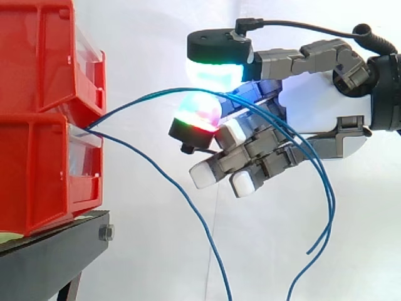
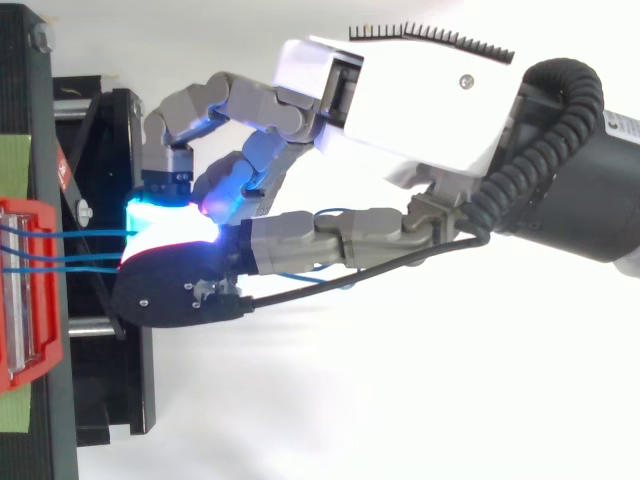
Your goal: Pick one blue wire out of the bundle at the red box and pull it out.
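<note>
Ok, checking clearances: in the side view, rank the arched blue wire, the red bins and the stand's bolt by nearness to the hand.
1. The arched blue wire, pinched between the hand's pads.
2. The red bins, at left.
3. The bolt, lower left on the black stand.

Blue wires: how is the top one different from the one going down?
The upper wire arches up and runs between the hand's glowing pads; the lower wire touches no finger. The upper wire is held high; the lower wire slopes down and hangs loose. Both are thin, blue and come out between the red bins.
</note>
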{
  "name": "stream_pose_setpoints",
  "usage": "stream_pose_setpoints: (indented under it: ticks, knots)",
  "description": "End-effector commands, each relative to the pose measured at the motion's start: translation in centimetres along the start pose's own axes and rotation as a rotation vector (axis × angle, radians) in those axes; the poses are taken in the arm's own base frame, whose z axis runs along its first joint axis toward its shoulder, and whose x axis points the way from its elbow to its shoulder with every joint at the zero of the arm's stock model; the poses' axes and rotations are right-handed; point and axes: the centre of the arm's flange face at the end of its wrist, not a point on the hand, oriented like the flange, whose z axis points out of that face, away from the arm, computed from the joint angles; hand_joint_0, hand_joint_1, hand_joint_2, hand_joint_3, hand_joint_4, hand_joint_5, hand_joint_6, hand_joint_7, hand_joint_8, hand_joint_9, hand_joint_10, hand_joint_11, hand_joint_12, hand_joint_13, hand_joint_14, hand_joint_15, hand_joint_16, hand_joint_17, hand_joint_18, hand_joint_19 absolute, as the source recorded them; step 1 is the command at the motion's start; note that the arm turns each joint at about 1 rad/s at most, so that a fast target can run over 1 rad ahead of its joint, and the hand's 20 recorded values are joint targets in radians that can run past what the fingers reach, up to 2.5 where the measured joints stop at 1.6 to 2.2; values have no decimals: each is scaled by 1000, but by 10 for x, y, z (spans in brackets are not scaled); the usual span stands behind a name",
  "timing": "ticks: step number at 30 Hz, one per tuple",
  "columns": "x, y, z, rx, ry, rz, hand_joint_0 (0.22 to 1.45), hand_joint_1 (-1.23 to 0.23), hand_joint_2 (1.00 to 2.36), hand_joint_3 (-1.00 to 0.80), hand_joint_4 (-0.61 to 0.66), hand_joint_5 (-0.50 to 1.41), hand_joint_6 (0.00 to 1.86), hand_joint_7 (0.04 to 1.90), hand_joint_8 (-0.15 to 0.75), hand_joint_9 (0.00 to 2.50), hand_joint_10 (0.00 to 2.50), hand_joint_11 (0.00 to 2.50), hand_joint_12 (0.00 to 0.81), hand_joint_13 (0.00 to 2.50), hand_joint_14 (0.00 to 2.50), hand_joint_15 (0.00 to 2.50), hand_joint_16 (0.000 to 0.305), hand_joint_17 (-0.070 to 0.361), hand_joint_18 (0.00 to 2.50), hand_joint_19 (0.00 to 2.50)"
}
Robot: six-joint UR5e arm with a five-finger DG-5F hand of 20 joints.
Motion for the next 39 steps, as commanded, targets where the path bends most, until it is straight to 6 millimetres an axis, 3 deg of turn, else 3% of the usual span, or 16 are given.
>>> stream_pose_setpoints:
  ticks: [1, 9, 20, 39]
  knots:
    - [0, 1, 0, -1, -1, 1, 590, -699, 1023, -137, 309, -165, 890, 1164, 462, 1071, 19, 856, 499, 875, 13, 449, 63, 142, 933, 585]
    - [-1, 1, 0, -2, -3, 1, 602, -774, 1024, -124, 296, -170, 893, 1173, 455, 1050, 21, 865, 499, 870, 14, 455, 63, 142, 927, 592]
    - [0, 1, 0, -1, -1, 1, 637, -871, 1019, -242, 285, -195, 898, 1139, 421, 949, 20, 872, 488, 799, 14, 449, 62, 139, 865, 580]
    - [3, 0, -1, -1, 2, -2, 631, -849, 1024, -166, 273, -206, 885, 1101, 413, 908, 20, 861, 484, 762, 16, 448, 62, 140, 848, 579]
